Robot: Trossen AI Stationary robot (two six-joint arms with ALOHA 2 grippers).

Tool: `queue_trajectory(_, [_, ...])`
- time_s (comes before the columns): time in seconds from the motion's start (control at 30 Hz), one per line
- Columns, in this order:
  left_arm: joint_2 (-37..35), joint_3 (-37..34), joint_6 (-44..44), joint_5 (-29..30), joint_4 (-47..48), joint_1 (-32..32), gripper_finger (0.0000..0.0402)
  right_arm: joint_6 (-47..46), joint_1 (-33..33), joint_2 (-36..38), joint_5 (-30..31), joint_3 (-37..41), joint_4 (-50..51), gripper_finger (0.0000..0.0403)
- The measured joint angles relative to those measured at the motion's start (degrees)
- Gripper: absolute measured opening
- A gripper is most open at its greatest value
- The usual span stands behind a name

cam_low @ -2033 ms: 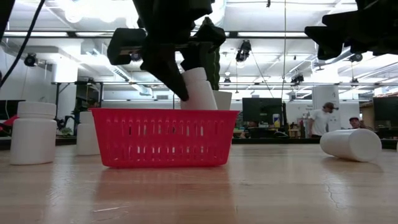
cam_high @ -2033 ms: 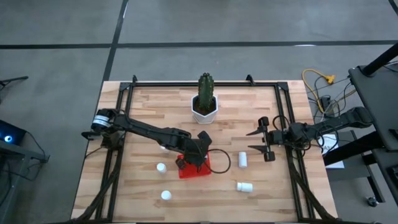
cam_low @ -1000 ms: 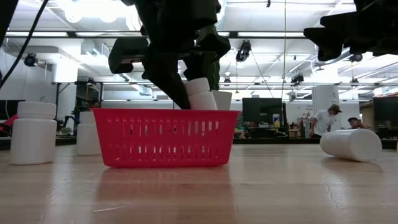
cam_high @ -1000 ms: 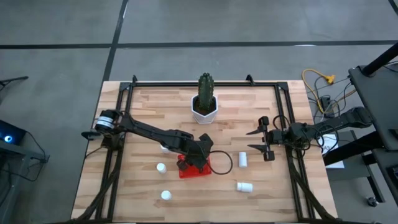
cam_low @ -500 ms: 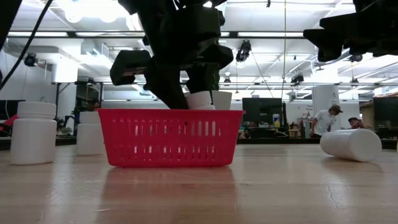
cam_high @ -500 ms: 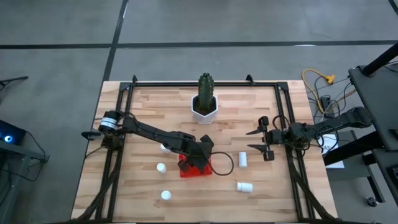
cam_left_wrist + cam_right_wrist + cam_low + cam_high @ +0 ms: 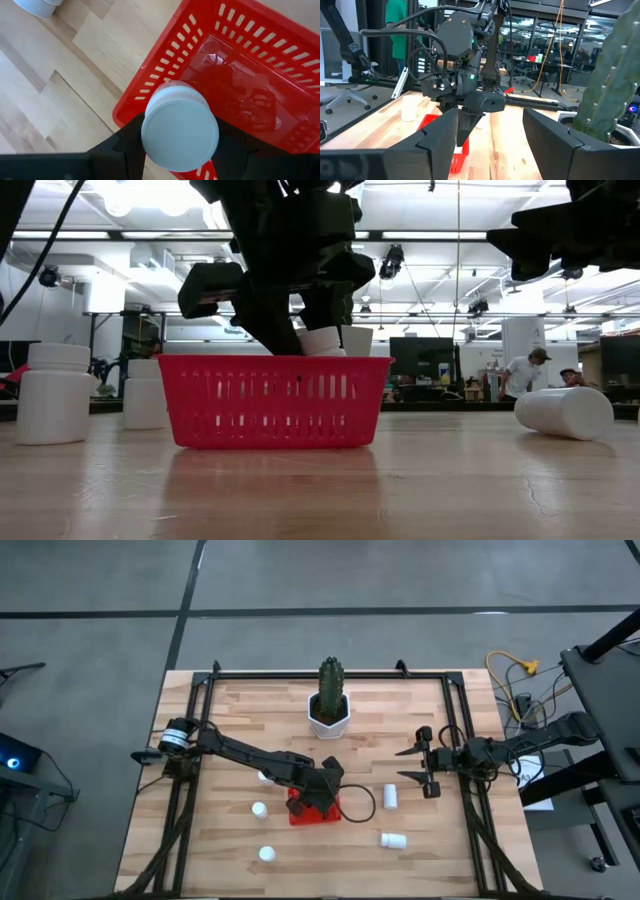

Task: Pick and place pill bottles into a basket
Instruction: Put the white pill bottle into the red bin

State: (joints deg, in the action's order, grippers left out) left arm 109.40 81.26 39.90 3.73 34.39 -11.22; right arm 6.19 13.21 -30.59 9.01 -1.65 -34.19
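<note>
smooth white round-capped bottle (image 7: 180, 126) pinched by left gripper (image 7: 180, 145), low inside slotted red plastic basket (image 7: 280, 45); right gripper (image 7: 418, 764) spread

No legible text, label, brand, number or sign on anything in view.

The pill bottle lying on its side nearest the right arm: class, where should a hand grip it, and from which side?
Grip the pill bottle across its round body, coming straight down from above. It lies flat on the table with open wood around it.
</note>
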Motion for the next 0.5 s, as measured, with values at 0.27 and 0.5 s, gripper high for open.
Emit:
queue_trajectory(0.27, [0.0, 0.0, 0.0, 3.3, -0.2, 0.0, 0.0161, -0.1, 0.0, 0.0, 0.0, 0.0, 0.6, 0.0215])
queue_trajectory(0.5, [0.0, -0.1, -0.1, 3.4, -0.5, 0.0, 0.0162, -0.2, 0.0, 0.0, 0.1, 0.0, 0.6, 0.0214])
